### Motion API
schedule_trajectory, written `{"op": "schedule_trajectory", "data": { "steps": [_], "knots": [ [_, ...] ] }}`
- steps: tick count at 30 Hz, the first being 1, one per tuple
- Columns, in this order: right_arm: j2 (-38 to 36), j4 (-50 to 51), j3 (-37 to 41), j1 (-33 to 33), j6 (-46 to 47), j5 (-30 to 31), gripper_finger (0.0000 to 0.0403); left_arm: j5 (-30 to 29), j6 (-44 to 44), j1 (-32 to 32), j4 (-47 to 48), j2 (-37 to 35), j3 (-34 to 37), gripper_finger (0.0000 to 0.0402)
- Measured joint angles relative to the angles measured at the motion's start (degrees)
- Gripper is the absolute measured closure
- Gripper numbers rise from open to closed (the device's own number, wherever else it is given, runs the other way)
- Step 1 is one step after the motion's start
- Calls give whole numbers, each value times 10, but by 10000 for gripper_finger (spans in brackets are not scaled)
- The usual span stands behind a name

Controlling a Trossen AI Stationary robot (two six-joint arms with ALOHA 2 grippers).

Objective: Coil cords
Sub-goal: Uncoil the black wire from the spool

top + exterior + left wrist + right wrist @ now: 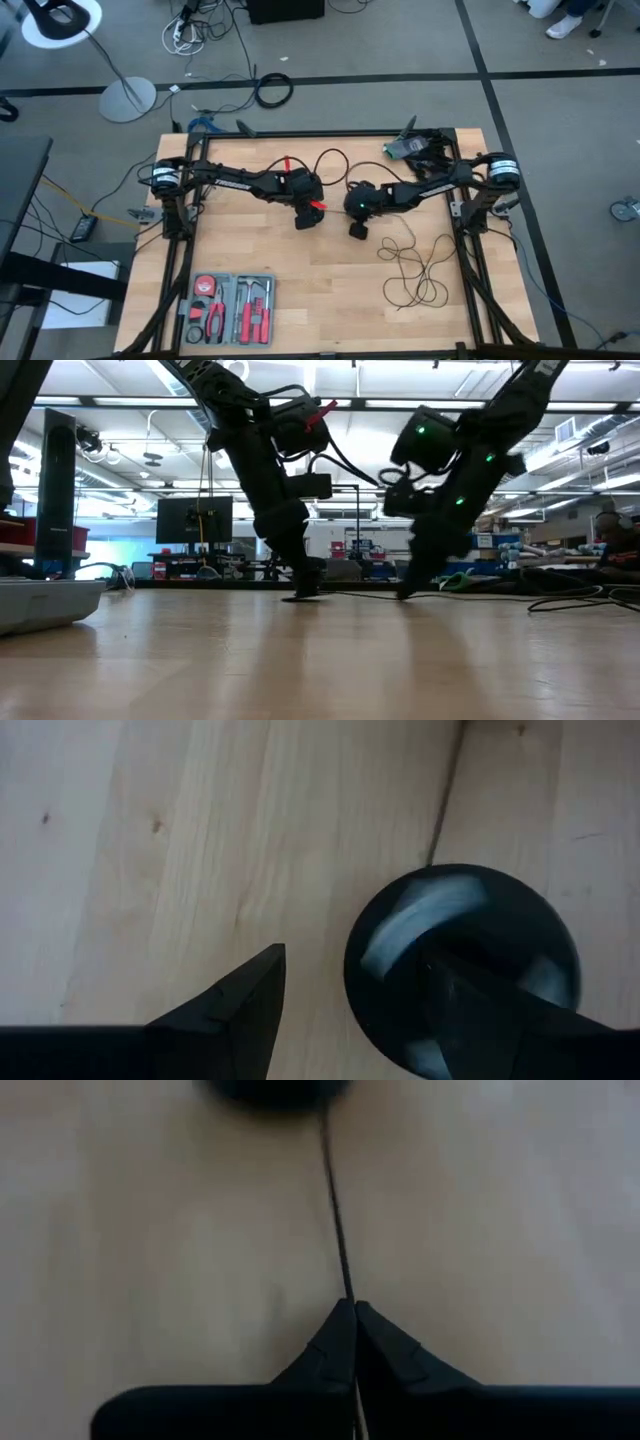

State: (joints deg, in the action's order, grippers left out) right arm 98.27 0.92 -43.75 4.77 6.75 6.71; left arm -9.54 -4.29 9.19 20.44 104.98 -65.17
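Wooden table (330,300): right gripper (352,1308) pinched on cord (336,1210); left gripper (350,975) spread, one finger apparently over puck (400,930).

Lighting's pretty even from above in the high view, no harsh shadows on the worktop (300,270). The low view is backlit: bright ceiling strip lights (440,404) turn both arms into near silhouettes, and the wood shows a soft sheen with faint reflections under them. The right wrist view is soft and washed out, close-range blur all over. The puck (462,965) has whitish glare smeared across its glossy top.
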Motion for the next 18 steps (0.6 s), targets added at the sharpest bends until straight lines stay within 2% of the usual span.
{"op": "schedule_trajectory", "data": {
  "steps": [9,15,18],
  "knots": [
    [-124,301,4,-67,112,-6,402,-6,-2,4,28,-2,2,173],
    [-169,433,2,-141,208,-5,402,-33,0,9,60,-9,1,173],
    [-171,434,2,-168,239,44,402,-35,0,11,68,-15,2,173]
  ]
}}
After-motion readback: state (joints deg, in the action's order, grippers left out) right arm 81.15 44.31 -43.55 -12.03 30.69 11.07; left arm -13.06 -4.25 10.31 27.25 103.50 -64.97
